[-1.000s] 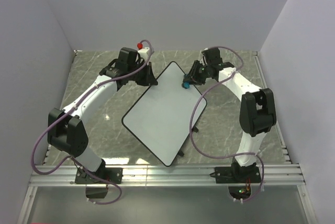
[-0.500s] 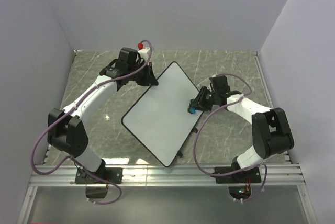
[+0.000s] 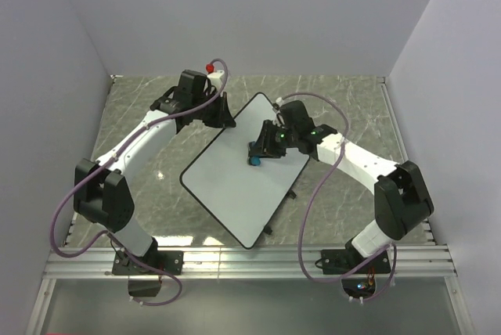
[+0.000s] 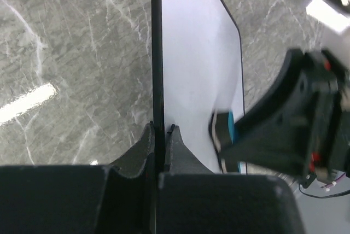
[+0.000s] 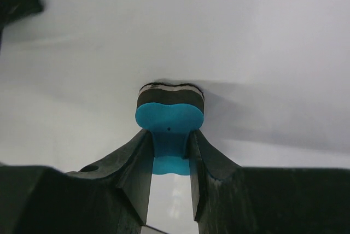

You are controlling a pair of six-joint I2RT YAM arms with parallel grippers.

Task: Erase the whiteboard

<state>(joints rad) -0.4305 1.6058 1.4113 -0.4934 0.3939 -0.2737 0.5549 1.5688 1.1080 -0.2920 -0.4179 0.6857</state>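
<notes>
The whiteboard (image 3: 235, 182) lies tilted on the marble table, white with a thin black rim and no marks showing. My left gripper (image 3: 225, 121) is shut on its far-left rim; in the left wrist view the fingers (image 4: 144, 147) pinch the black edge (image 4: 157, 53). My right gripper (image 3: 258, 153) is shut on a small blue eraser (image 3: 255, 160) and presses it on the board's upper middle. In the right wrist view the eraser (image 5: 169, 119) sits between my fingers, its dark felt side against the white surface (image 5: 246, 37).
The grey marble table (image 3: 141, 116) runs round the board. Light walls close in the back and both sides. A metal rail (image 3: 250, 261) runs along the near edge by the arm bases. A purple cable (image 3: 301, 194) hangs from the right arm to the right of the board.
My right gripper swept the eraser from the board's far right corner down the right edge, then left onto the upper middle of the board. The left gripper and board stayed almost still.
</notes>
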